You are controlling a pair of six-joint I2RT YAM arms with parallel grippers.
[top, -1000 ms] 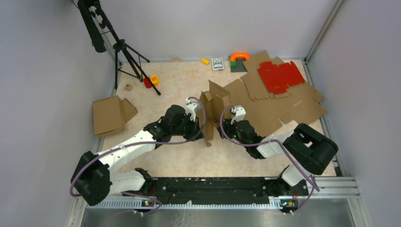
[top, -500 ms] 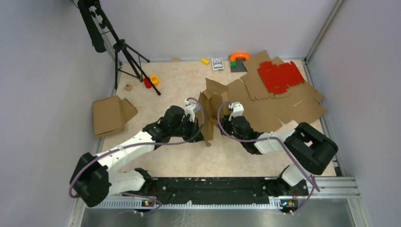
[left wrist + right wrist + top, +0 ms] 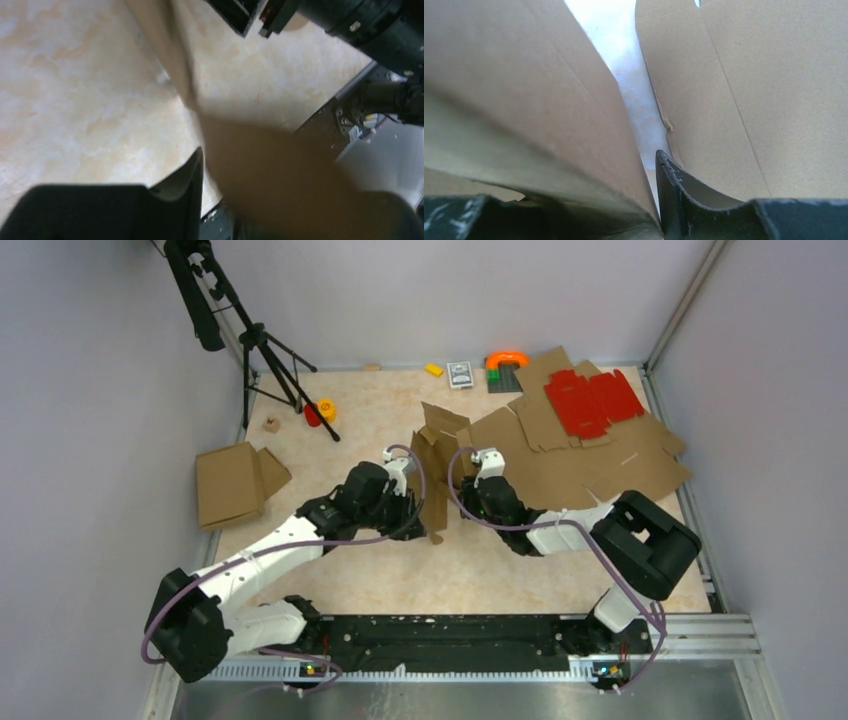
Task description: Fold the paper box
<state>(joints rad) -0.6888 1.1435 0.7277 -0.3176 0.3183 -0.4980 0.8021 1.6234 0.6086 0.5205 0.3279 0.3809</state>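
Both arms reach low and inward to the upright paper box (image 3: 437, 472)
right gripper (image 3: 460, 503) clamps a panel; left gripper (image 3: 418, 513) at the opposite face, grip unclear

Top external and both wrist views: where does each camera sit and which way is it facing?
Top external: above, behind the bases, looking down; left arm and right arm whole, flanking the upright paper box.
Left wrist: low, looking past the box toward the right arm; one own finger shows.
Right wrist: close in, looking along box panels; own fingers show.
Shared: all see the box.
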